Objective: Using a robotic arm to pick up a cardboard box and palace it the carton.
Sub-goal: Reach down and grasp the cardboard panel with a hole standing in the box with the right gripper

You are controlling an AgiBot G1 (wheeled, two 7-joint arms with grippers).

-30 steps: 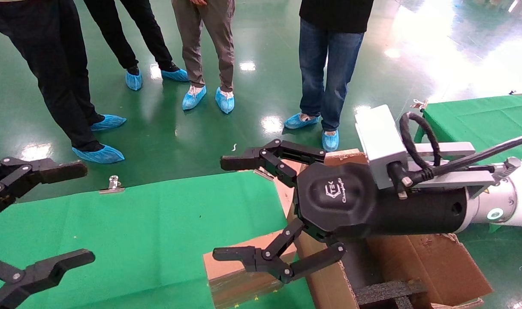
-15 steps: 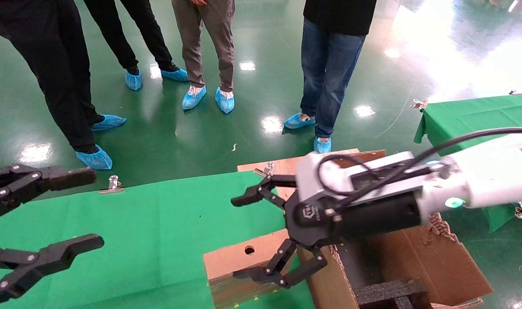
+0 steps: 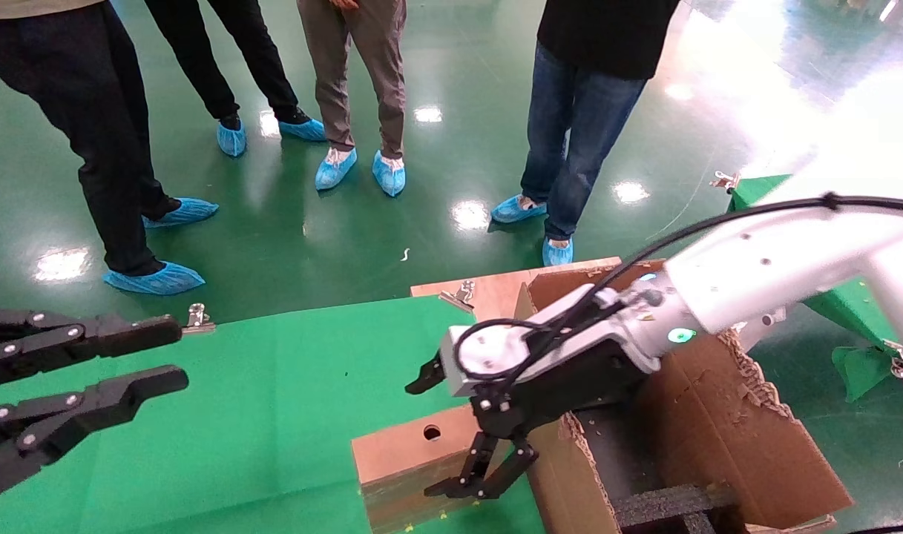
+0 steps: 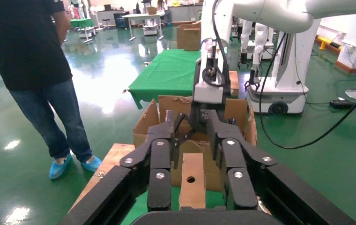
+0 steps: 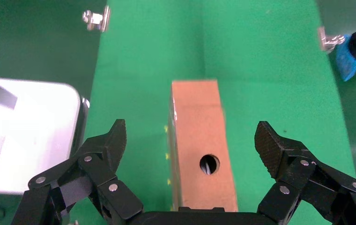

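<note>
— Over by the green cloth (image 3: pixel 258 400), what's the robotic arm (image 3: pixel 755 267) doing?

— Its right gripper (image 3: pixel 451 426) hangs right above the cardboard box (image 3: pixel 403 456), pointed down. The claw is spread wide, one finger on either side of the box, gripping nothing.

— Touching it?

— Hard to say from where I stand; the nearer fingertip (image 3: pixel 451 488) looks level with the taped side, but I can't swear to contact.

— Where's the box itself?

— Lying flat on the cloth, round hole facing up, just beside the carton (image 3: pixel 718 437), whose ragged flaps stand open with black foam (image 3: pixel 666 504) inside.

— And the other arm?

— The left gripper (image 3: pixel 154 356) hovers over the cloth's far-left side, well apart from the box, fingers parted only a little and empty.

— Anybody watching?

— Four people (image 3: pixel 585 111) in blue shoe covers stand on the shiny green floor (image 3: pixel 436 222) beyond.
</note>
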